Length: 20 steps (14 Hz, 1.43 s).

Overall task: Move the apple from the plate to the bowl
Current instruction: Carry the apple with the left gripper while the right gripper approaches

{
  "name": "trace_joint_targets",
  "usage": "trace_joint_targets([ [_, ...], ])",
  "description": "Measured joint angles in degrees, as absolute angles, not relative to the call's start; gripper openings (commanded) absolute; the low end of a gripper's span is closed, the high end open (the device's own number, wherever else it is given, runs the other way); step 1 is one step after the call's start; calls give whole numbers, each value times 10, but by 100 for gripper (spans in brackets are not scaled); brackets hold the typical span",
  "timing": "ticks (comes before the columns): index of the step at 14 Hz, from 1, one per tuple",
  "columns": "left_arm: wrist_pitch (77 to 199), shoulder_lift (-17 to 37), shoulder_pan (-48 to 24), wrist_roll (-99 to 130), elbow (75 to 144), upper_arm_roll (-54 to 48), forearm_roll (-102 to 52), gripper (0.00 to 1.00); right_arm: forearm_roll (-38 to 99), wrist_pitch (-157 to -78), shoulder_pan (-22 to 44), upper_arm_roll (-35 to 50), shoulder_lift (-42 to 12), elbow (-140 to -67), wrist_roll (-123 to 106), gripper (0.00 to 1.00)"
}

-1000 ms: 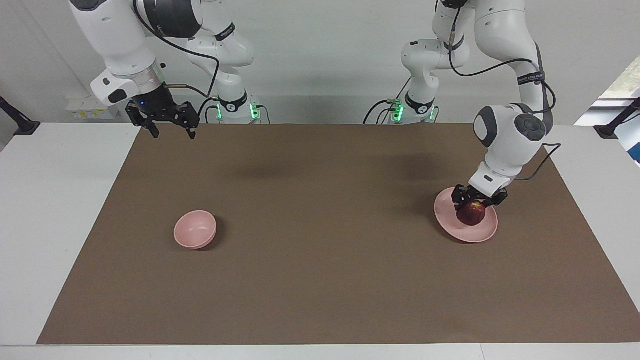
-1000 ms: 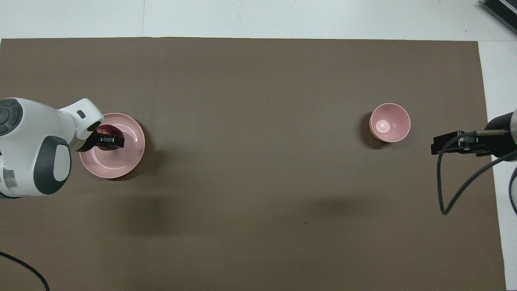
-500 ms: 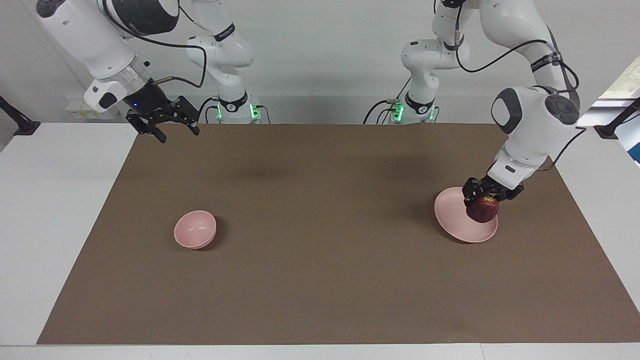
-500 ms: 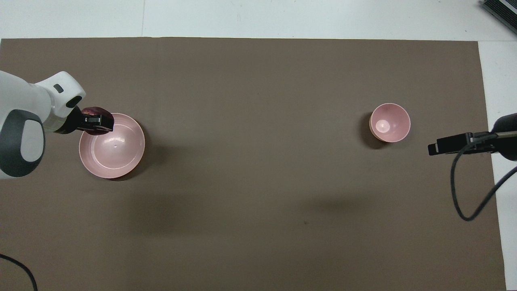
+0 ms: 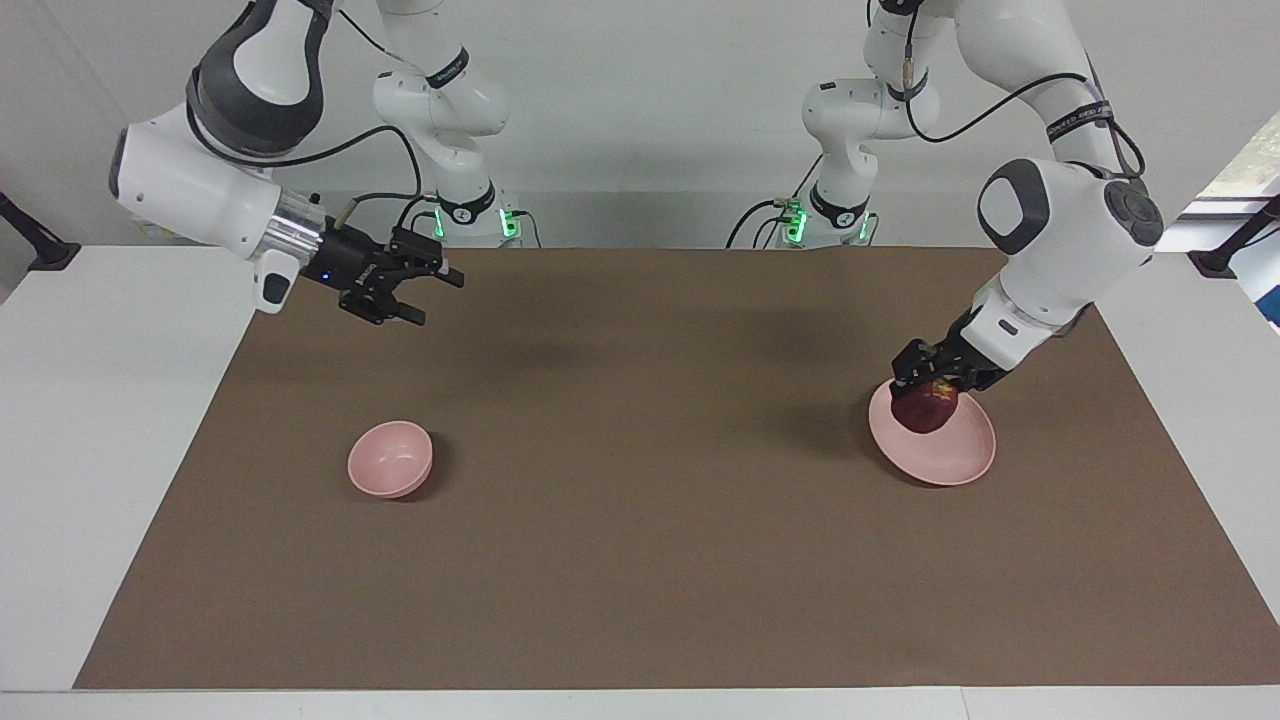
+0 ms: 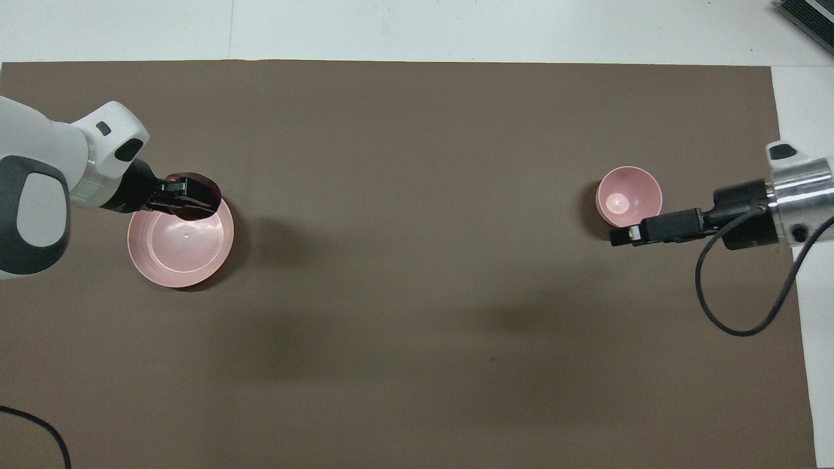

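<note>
Apple (image 5: 926, 410), pinched in left pincer (image 5: 930, 392) above plate (image 5: 950, 455), could slip before bowl (image 5: 390, 458); right pincer (image 5: 425, 295) open.

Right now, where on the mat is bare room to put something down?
The wide brown stretch of mat between bowl and plate is bare. It is crowded only at the plate, where the left gripper holds the apple.

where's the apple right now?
The apple is in the left gripper, lifted just over the rim of the plate at the left arm's end of the table; the bowl sits at the right arm's end.
</note>
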State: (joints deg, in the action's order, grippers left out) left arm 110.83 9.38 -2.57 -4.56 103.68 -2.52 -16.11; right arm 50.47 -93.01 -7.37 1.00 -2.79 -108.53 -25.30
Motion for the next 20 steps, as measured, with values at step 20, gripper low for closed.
trace_joint_targets([
  [20, 1043, 72, -56, 313, 1036, -135, -554, 0, 935, -1135, 146, 13, -100, -1184, -606, 100],
])
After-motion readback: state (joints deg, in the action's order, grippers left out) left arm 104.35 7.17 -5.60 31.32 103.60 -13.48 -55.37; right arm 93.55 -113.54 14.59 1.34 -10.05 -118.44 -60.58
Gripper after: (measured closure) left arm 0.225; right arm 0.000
